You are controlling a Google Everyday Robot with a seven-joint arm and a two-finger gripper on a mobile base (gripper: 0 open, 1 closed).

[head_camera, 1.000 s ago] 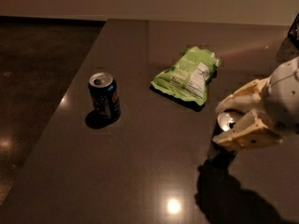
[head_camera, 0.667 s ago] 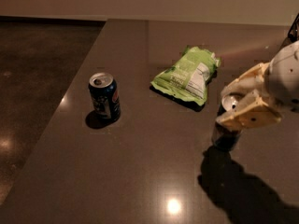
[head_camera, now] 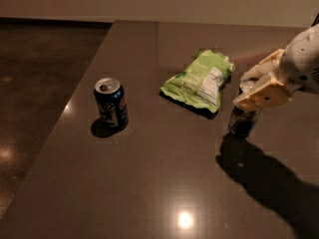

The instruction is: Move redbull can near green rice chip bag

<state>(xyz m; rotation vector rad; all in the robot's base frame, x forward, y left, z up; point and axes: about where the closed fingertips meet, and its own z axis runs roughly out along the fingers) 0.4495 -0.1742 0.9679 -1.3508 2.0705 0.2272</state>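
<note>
The redbull can (head_camera: 242, 122) is a slim dark can standing upright at the right of the dark table, just right of the green rice chip bag (head_camera: 199, 79). Its top shows between my gripper's cream fingers. My gripper (head_camera: 250, 92) comes in from the right edge and is shut on the upper part of the can. The can's foot is at the table surface or just above it; I cannot tell which. The bag lies flat with its white label panel up, a short gap from the can.
A wider dark blue can (head_camera: 110, 102) with a round red-white logo stands at the left of the table (head_camera: 149, 183). The table's left edge runs diagonally, with dark floor (head_camera: 40, 73) beyond it. The arm's shadow falls at the lower right.
My gripper has moved with the redbull can away from the front, toward the back of the table, and now stands level with the bag's near end. The bag and the wider can have not moved.
</note>
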